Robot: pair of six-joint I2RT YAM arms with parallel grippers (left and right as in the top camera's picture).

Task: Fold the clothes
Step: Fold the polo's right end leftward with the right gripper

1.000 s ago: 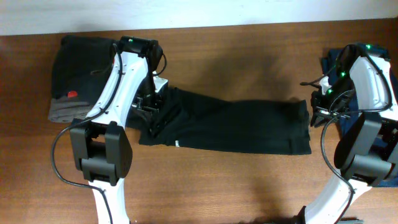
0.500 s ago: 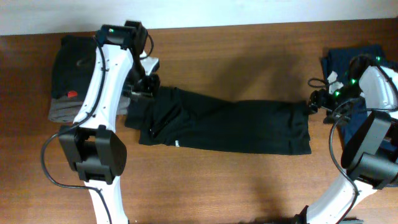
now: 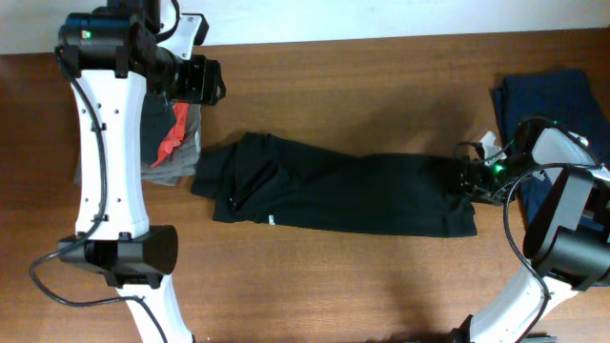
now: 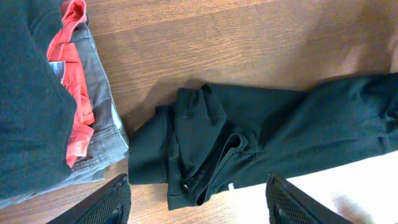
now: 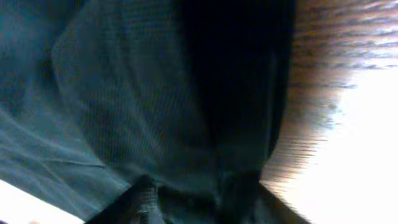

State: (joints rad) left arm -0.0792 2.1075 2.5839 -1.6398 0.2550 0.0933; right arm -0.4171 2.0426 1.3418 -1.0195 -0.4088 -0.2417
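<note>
The clothes are a black shirt (image 3: 353, 195) lying as a long folded strip across the middle of the table. Its bunched collar end (image 4: 205, 146) is on the left. My left gripper (image 3: 203, 81) hangs high over the back left, well off the shirt. Its fingers (image 4: 109, 202) stand wide apart with nothing between them. My right gripper (image 3: 469, 178) is low at the shirt's right end. The right wrist view is blurred and filled with dark fabric (image 5: 155, 106). The right gripper (image 5: 193, 199) presses close against the cloth, and whether it grips is unclear.
A pile of other garments (image 4: 81, 124), dark, red and grey, lies at the back left beside the shirt's collar end. A dark blue garment (image 3: 548, 95) lies at the back right behind my right arm. Bare wooden table (image 3: 362, 86) surrounds the shirt.
My left gripper let go of the shirt's left end, opened and rose toward the back left. My right gripper moved down and left onto the shirt's right end.
</note>
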